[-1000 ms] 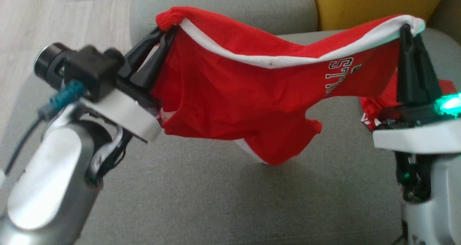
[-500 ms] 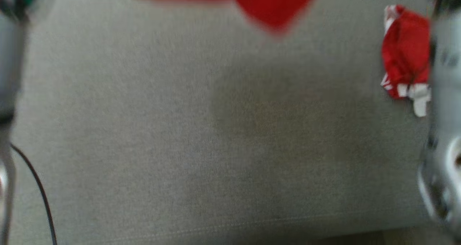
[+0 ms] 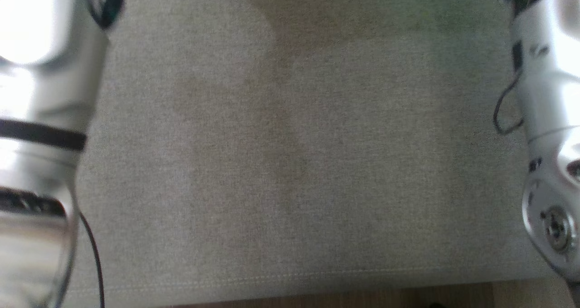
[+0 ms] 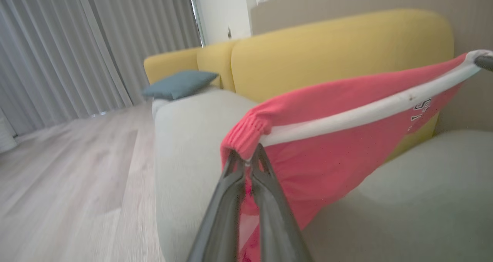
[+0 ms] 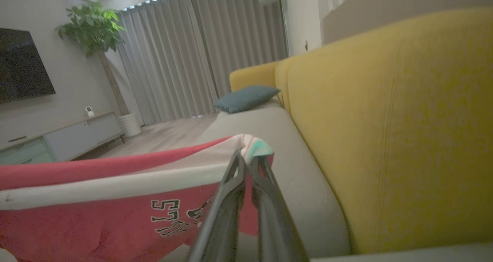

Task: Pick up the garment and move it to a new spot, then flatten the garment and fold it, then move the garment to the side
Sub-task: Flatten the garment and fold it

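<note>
Our left hand [image 4: 246, 160] is clenched on the red garment [image 4: 331, 146] at its ribbed corner, and our right hand [image 5: 246, 157] pinches the white-banded edge. From the left hand we see the cloth stretch toward 2 o'clock, over the grey sofa seat [image 4: 185, 131].

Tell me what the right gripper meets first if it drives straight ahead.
Past the garment it clamps, the right gripper probably meets the grey seat, short of the teal cushion; depth is unclear.
</note>
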You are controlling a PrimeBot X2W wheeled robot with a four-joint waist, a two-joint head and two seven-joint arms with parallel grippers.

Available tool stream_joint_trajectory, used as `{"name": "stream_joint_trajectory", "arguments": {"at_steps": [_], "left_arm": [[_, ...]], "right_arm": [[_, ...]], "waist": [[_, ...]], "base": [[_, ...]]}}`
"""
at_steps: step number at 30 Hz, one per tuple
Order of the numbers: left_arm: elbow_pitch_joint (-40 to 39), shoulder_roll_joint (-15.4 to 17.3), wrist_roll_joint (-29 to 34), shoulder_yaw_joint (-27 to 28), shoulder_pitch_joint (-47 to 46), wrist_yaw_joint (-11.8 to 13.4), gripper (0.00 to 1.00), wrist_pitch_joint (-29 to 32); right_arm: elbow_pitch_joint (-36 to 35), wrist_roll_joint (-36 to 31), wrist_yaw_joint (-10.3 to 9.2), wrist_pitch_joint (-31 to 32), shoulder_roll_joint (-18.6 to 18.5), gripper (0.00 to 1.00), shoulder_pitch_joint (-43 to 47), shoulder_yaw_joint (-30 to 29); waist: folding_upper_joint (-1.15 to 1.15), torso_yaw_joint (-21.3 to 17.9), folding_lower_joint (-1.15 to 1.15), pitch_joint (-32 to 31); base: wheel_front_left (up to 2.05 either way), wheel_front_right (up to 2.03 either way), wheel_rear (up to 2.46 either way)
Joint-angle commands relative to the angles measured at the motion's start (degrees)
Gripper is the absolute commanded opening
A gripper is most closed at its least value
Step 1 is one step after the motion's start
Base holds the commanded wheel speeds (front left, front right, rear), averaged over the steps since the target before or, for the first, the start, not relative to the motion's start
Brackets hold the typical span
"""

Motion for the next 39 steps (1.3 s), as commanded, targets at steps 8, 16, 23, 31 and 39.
{"name": "stream_joint_trajectory", "arguments": {"at_steps": [8,16,23,31,39], "left_arm": [[-5.46,1.96,2.97,-4.30,12.41,0.10,0.00,-0.68],[-10.41,4.79,3.89,-9.72,25.97,0.10,0.00,-0.69],[-14.05,7.16,4.52,-12.33,34.76,0.09,0.00,-0.69],[-17.05,8.98,4.94,-14.69,42.46,0.09,0.00,-0.70],[-20.62,9.92,4.47,-16.07,49.91,0.61,0.00,-0.70]], "right_arm": [[8.59,1.59,0.18,-0.84,1.01,0.00,8.22,6.57],[12.10,5.12,0.18,3.13,-3.25,0.00,16.55,14.27],[9.13,10.96,0.18,8.68,-8.00,0.00,23.92,20.77],[1.72,18.19,0.18,15.55,-13.23,0.00,32.49,27.08],[-9.24,25.70,0.18,22.69,-19.95,0.00,43.12,29.62]], "waist": [[0.00,0.85,0.00,-2.51],[0.00,1.08,0.00,-9.92],[0.00,0.88,0.00,-15.24],[0.00,0.59,0.00,-20.07],[0.00,0.89,0.00,-24.63]], "base": [[0.00,0.00,0.00],[0.00,0.00,0.00],[0.00,0.00,0.00],[0.00,0.00,0.00],[0.00,0.00,0.00]]}}
